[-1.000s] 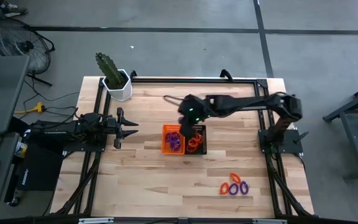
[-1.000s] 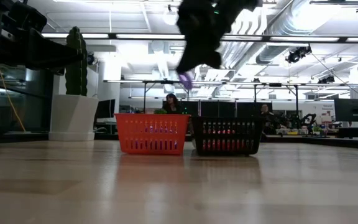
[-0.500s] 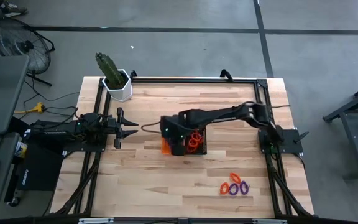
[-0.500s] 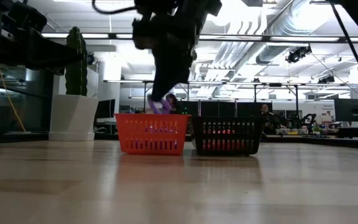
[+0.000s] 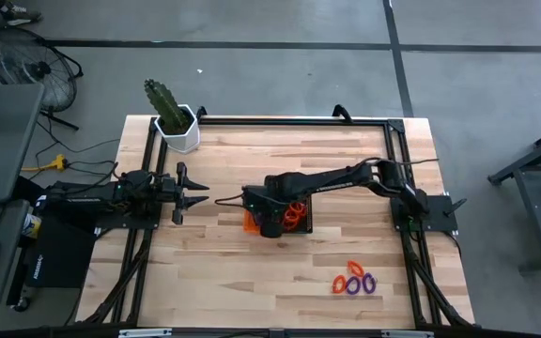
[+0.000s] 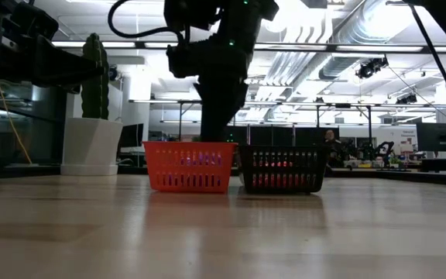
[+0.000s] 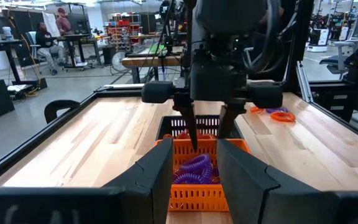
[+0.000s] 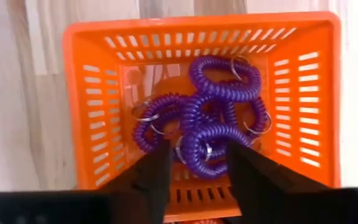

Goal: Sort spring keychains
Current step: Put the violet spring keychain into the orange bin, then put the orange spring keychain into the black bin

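My right gripper (image 8: 199, 152) hangs open, fingers pointing down, just above the orange bin (image 8: 79, 93) in the middle of the table. Several purple spring keychains (image 8: 219, 118) lie piled on the bin's floor below the fingers; I see none between them. The black bin (image 5: 305, 225) stands against the orange bin's right side and holds orange spring keychains (image 5: 294, 214). Two orange and two purple spring keychains (image 5: 355, 281) lie loose on the table near its front right. My left gripper (image 7: 194, 171) waits open at the table's left, pointing at the bins.
A cactus in a white pot (image 5: 177, 124) stands at the far left corner. A dark frame (image 5: 289, 120) runs along the table's edges. Bare wood lies in front of the bins and between them and my left gripper (image 5: 193, 194).
My right gripper has carried a purple keychain from above the bins' far side toward the table's left and near edge, and down to the orange bin. The keychain no longer hangs from its fingertips; it lies in the bin.
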Controlling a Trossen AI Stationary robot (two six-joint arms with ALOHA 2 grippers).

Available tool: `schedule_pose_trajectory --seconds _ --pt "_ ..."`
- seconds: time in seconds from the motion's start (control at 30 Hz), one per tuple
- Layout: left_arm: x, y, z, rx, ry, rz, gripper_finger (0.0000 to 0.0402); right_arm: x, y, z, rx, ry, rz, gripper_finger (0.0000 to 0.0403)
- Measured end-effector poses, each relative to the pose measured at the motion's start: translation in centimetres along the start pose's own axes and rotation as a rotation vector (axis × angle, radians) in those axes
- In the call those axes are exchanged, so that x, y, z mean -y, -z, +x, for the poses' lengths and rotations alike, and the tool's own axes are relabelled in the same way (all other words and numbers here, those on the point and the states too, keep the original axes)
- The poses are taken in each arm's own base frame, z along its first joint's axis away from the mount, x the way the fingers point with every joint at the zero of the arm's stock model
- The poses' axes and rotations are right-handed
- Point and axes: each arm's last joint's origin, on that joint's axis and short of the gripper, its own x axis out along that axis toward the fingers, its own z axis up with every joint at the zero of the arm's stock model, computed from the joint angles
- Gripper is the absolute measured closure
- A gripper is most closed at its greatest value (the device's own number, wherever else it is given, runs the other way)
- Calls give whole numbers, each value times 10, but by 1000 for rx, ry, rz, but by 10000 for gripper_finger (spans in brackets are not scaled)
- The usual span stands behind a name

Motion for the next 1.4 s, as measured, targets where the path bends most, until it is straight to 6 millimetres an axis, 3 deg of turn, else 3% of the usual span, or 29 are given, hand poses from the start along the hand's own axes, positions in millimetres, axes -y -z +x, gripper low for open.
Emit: schedule_pose_trajectory --seconds 0.17,0.3,0.5,0.87,1.17,1.4 --pt "0 0 0 0 0 0 279 -7 2 -3 3 28 74 199" --pt "0 0 0 0 0 0 279 -16 7 -25 29 124 205 176" --pt "0 0 0 1 0 0 279 -34 29 -54 -78 153 482 178" --pt "0 0 0 0 0 0 279 -69 70 -74 -371 260 824 184" --pt "0 0 0 0 0 0 279 -91 92 -80 -406 257 929 187" --pt "0 0 0 0 0 0 279 -98 124 -64 -389 111 997 192"
